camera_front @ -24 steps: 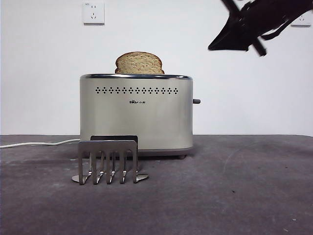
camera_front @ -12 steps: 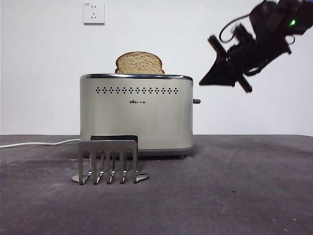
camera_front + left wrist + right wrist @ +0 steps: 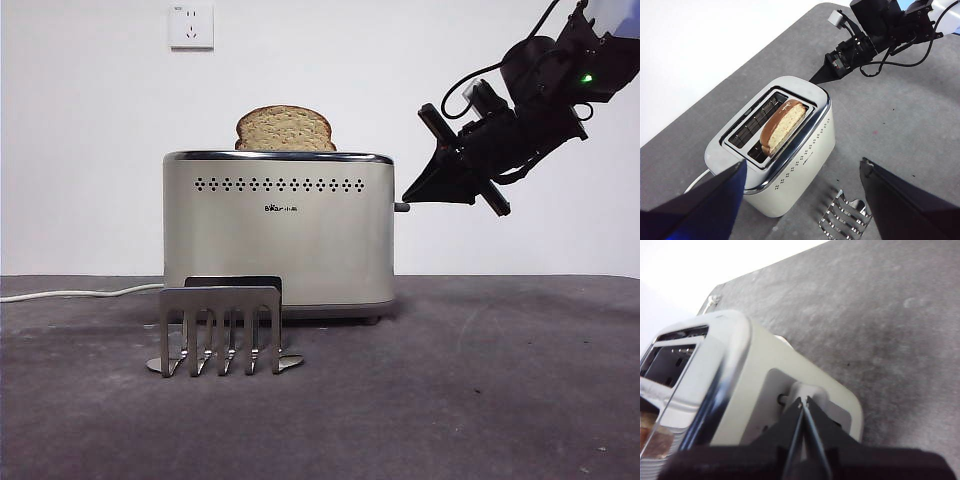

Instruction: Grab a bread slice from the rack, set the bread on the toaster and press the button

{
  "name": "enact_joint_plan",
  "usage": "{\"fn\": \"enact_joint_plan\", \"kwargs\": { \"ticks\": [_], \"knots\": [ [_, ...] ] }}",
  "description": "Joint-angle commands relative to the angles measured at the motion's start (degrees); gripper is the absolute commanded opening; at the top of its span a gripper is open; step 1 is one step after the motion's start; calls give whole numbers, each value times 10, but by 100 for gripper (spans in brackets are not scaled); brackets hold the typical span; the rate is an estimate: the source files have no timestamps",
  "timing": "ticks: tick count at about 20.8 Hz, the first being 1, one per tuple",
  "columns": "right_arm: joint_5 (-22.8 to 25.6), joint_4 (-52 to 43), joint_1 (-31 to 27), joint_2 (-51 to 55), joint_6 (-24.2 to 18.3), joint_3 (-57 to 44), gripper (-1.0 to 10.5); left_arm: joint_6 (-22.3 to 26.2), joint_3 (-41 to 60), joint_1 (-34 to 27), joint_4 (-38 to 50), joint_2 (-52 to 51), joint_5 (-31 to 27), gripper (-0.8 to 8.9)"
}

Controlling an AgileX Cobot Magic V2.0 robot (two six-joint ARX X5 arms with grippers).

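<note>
Your right gripper (image 3: 408, 194) had its two black jaws pressed together into a narrow wedge, holding nothing, with the tip right at the button (image 3: 809, 391), the small stub lever on the toaster's narrow end; contact could not be told for sure. In the front view the lever (image 3: 401, 207) showed as a dark nub just below that tip. The toaster (image 3: 279, 230) was a boxy body of brushed cream-silver metal with a polished chrome rim, two rows of small dark holes and a small logo. The slice of bread (image 3: 285, 129) stood upright in one slot, its speckled tan crumb and dark brown domed crust rising above the rim; from your left wrist it sat in the slot nearer the perforated face (image 3: 783, 126). The rack (image 3: 220, 328), grey sheet metal with rounded comb-like slots on a flat base, stood bare in front of the toaster. Your left gripper (image 3: 800, 200) hung high above, jaws spread wide, holding nothing.
</note>
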State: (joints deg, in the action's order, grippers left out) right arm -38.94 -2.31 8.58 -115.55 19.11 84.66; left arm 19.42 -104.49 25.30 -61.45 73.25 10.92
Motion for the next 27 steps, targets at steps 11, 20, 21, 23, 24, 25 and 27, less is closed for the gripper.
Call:
{"fn": "enact_joint_plan", "kwargs": {
  "ticks": [11,20,21,23,24,25,27],
  "knots": [
    [2,-2,6,-67,-13,1,-13,-15,1,2,-12,-2,2,377],
    [3,27,10,-98,-48,1,-13,-15,1,2,-12,-2,1,377],
    [3,28,10,-98,-52,1,-13,-15,1,2,-12,-2,1,377],
    [3,28,10,-98,-52,1,-13,-15,1,2,-12,-2,1,377],
    [3,28,10,-98,-52,1,-13,-15,1,2,-12,-2,1,377],
    [3,28,10,-98,-52,1,-13,-15,1,2,-13,-2,1,377],
    [3,28,10,-98,-52,1,-13,-15,1,2,-13,-2,1,377]
  ]
}}
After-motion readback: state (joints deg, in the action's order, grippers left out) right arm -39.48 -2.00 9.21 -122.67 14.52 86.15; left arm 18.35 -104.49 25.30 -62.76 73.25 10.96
